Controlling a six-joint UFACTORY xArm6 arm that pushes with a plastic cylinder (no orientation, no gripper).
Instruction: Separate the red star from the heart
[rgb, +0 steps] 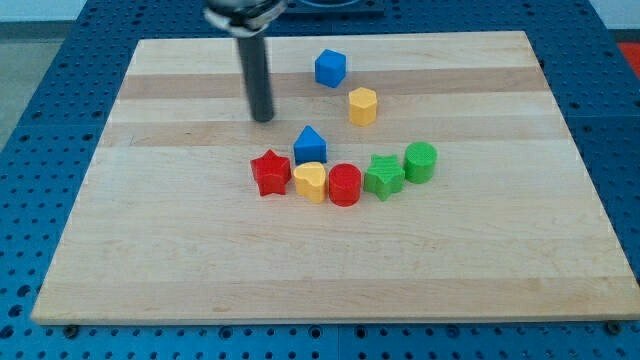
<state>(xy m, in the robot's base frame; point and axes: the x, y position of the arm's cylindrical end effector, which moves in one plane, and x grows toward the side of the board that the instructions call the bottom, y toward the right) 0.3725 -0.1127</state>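
Observation:
The red star (270, 172) lies near the board's middle, touching the left side of the yellow heart (311, 181). My tip (263, 117) rests on the board above the red star and a little to its left, apart from it by a clear gap. The dark rod rises from the tip to the view's top edge.
A red cylinder (345, 184), a green star (384, 176) and a green cylinder (421, 161) continue the row to the right of the heart. A blue triangular block (310, 145) sits just above the heart. A blue cube (330, 68) and a yellow hexagonal block (363, 105) lie nearer the top.

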